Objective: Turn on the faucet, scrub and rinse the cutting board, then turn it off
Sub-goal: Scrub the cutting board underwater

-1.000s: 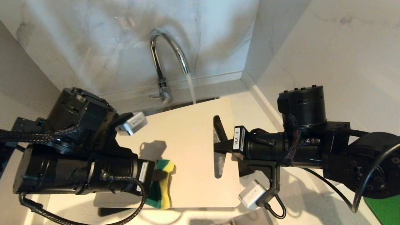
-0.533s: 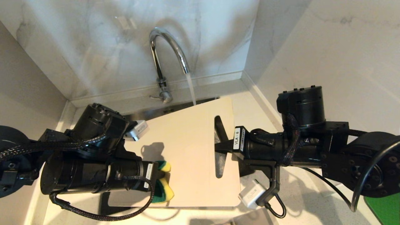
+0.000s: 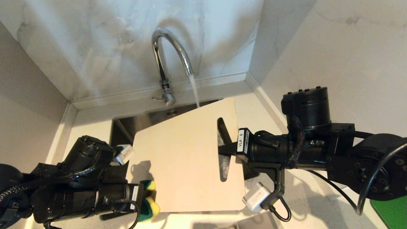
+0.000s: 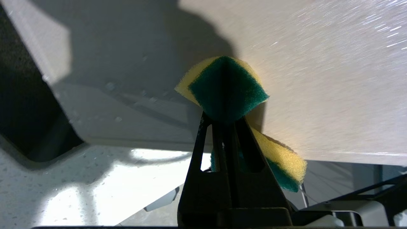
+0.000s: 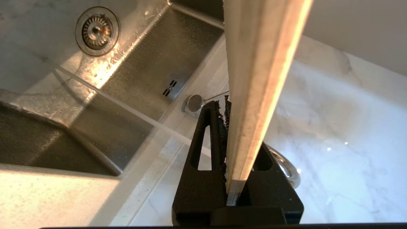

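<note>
The chrome faucet (image 3: 168, 54) runs, its stream falling just past the far edge of the pale cutting board (image 3: 184, 152). The board hangs tilted over the sink, and my right gripper (image 3: 224, 149) is shut on its handle-slot end; the right wrist view shows the board's edge (image 5: 254, 95) pinched between the jaws of that gripper (image 5: 230, 114). My left gripper (image 3: 146, 195) is shut on a folded green-and-yellow sponge (image 3: 148, 203), which sits at the board's near left corner. The left wrist view has the sponge (image 4: 225, 89) against the board's face (image 4: 318, 79).
The steel sink (image 5: 152, 70) with its drain (image 5: 97, 30) lies below the board. Pale counter (image 3: 92, 130) surrounds it, and marble walls close in behind and to the right. A green item (image 3: 391, 213) shows at the near right corner.
My left arm has drawn back toward the near left, dragging the sponge from the board's lower middle to its near left corner. The right arm and the board have held still.
</note>
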Robot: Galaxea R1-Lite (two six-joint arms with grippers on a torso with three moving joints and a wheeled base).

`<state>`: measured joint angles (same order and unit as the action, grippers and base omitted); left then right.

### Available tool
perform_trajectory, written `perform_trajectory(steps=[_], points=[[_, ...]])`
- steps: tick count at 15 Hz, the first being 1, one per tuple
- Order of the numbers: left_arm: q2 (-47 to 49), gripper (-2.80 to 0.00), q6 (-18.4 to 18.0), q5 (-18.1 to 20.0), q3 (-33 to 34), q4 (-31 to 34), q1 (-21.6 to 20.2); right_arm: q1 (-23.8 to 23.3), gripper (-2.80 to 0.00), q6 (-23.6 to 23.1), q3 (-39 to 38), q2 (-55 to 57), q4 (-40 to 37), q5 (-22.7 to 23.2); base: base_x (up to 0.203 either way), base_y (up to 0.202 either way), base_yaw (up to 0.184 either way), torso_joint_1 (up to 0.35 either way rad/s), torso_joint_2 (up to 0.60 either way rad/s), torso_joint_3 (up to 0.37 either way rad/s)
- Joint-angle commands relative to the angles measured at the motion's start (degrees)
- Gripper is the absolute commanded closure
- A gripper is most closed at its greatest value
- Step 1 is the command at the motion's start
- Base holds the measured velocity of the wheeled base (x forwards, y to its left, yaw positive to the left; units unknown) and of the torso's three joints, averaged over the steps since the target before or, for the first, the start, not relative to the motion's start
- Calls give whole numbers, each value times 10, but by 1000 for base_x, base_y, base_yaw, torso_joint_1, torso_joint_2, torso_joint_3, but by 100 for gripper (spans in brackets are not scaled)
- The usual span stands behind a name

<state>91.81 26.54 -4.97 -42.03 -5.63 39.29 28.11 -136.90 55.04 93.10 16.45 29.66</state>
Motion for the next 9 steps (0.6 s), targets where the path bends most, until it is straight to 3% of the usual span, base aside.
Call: perform_trajectory(steps=[1, 4, 9], points=[[-2, 0, 1, 2, 46, -42, -31, 0, 0, 3, -1, -2, 3, 2, 0, 0, 0, 0, 0, 0], [1, 0, -7, 50, 64, -53, -96, 1, 0, 3, -2, -2, 3, 2, 0, 0, 0, 0, 0, 0], [1, 0, -49, 89, 74, -54, -191, 1, 0, 4, -3, -4, 3, 2, 0, 0, 0, 0, 0, 0]])
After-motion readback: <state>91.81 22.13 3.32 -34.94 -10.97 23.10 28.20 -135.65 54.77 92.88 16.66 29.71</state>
